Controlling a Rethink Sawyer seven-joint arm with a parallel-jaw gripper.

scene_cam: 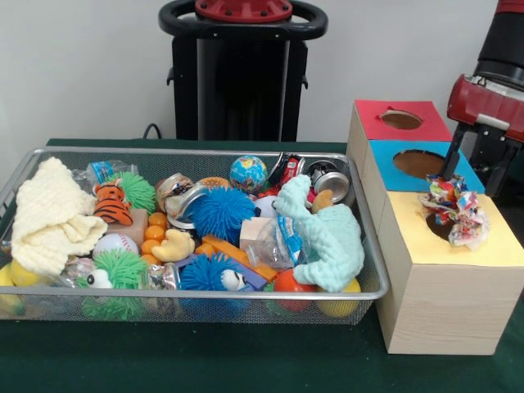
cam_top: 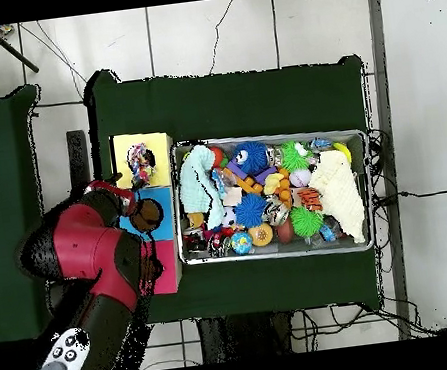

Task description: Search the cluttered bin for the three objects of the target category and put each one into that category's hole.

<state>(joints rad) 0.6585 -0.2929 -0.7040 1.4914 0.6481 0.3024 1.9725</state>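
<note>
The wire-mesh bin (scene_cam: pixel 205 152) is full of toys; it also shows in the overhead view (cam_top: pixel 262 136). The mint-green knitted cloth (scene_cam: pixel 332 237) lies at its right end, and the pale-yellow knitted cloth (scene_cam: pixel 49 217) at its left end. My gripper (scene_cam: pixel 448 173) comes down from the right, beside the blue-topped box's hole (scene_cam: pixel 417 164). It is open at the top of the white printed cloth (scene_cam: pixel 450 209), which hangs bunched over the yellow-topped box's hole. From overhead the cloth (cam_top: pixel 141 163) sits over the yellow top, next to the blue hole (cam_top: pixel 149 215).
Three wooden boxes stand in a row right of the bin: red top (scene_cam: pixel 401 120), blue top, yellow top (scene_cam: pixel 499 246). The bin holds spiky blue balls (scene_cam: pixel 219 214), a green spiky ball (scene_cam: pixel 123 270), a tiger toy (scene_cam: pixel 111 205), a globe ball (scene_cam: pixel 248 173) and cans.
</note>
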